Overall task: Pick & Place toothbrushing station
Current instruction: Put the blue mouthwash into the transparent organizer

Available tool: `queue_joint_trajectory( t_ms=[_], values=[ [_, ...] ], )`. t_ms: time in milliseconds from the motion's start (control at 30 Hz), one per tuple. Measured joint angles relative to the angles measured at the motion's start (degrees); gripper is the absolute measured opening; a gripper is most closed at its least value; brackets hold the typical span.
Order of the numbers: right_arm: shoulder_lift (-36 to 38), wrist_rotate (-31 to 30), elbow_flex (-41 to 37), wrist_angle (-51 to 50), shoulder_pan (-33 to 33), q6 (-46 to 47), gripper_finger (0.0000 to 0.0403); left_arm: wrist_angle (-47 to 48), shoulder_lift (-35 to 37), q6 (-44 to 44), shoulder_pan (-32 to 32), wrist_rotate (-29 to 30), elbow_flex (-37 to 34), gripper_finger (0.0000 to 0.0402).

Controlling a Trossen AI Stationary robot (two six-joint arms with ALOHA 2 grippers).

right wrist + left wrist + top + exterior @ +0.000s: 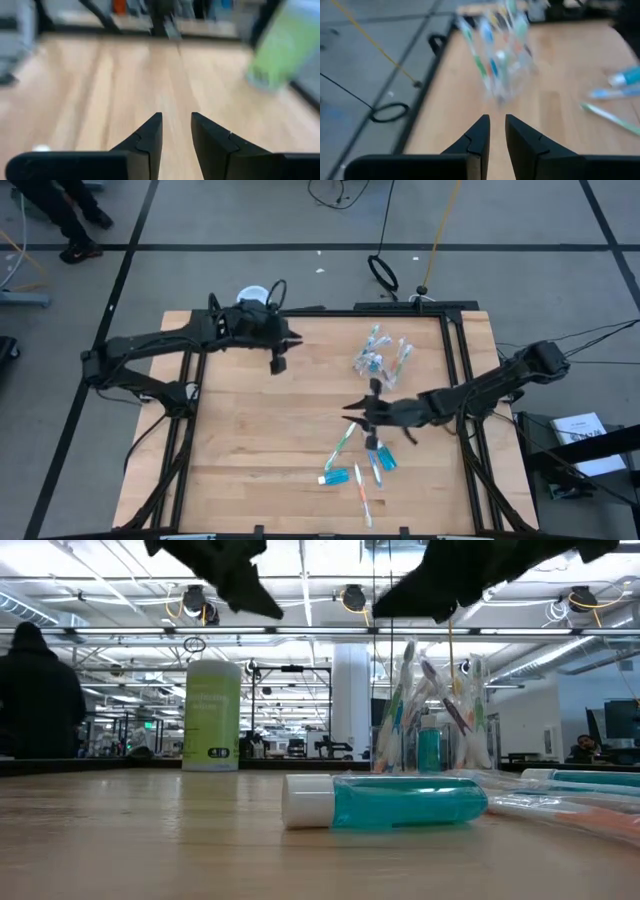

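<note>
A small clear plastic cup stands upright on the far right part of the table and holds several toothbrushes; it also shows in the low view and, blurred, in the left wrist view. Several loose toothbrushes and short blue toothpaste tubes lie flat on the table near its front; one tube lies closest in the low view. My left gripper is above the table to the left of the cup, narrowly open and empty. My right gripper hovers between the cup and the loose brushes, narrowly open and empty.
A light-green canister with a white lid stands at the table's far edge behind the left arm and shows in the low view. Bare wood lies on the table's left and middle parts. A person stands beyond the table.
</note>
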State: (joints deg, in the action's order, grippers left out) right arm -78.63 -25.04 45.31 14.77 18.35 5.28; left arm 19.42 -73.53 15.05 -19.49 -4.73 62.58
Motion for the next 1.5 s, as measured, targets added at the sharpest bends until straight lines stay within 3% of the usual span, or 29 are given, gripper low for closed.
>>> queue_joint_trajectory(
  t_ms=[133, 300, 733, 1000, 1167, 1500],
  values=[
    [-3.12, -0.71, 4.46, -20.51, 1.36, 19.19, 0.01, -2.05, 0.17, -1.26, 0.04, -0.8, -5.35, 0.0067],
    [-5.28, 8.94, 4.78, -31.55, 2.6, 40.08, 0.01, -9.51, -0.14, -3.64, 0.63, -0.79, -12.25, 0.0067],
    [-5.84, 10.34, 4.78, -41.65, 6.92, 54.76, 0.01, -10.82, -0.14, -1.63, 0.88, -0.84, -14.05, 0.0067],
    [-5.84, 11.66, 4.47, -42.87, 8.78, 56.0, 0.0101, -10.74, -0.14, -1.85, 0.88, -0.9, -14.05, 0.0067],
    [-5.84, 11.73, 0.51, -35.05, 8.78, 57.4, 0.0101, -10.69, -0.14, -2.29, 0.88, -1.03, -14.05, 0.0067],
    [-5.84, 8.84, -4.58, -29.49, 7.97, 42.65, 0.0101, -10.71, -0.14, -2.32, 0.88, -1.03, -14.03, 0.0067]
  ],
)
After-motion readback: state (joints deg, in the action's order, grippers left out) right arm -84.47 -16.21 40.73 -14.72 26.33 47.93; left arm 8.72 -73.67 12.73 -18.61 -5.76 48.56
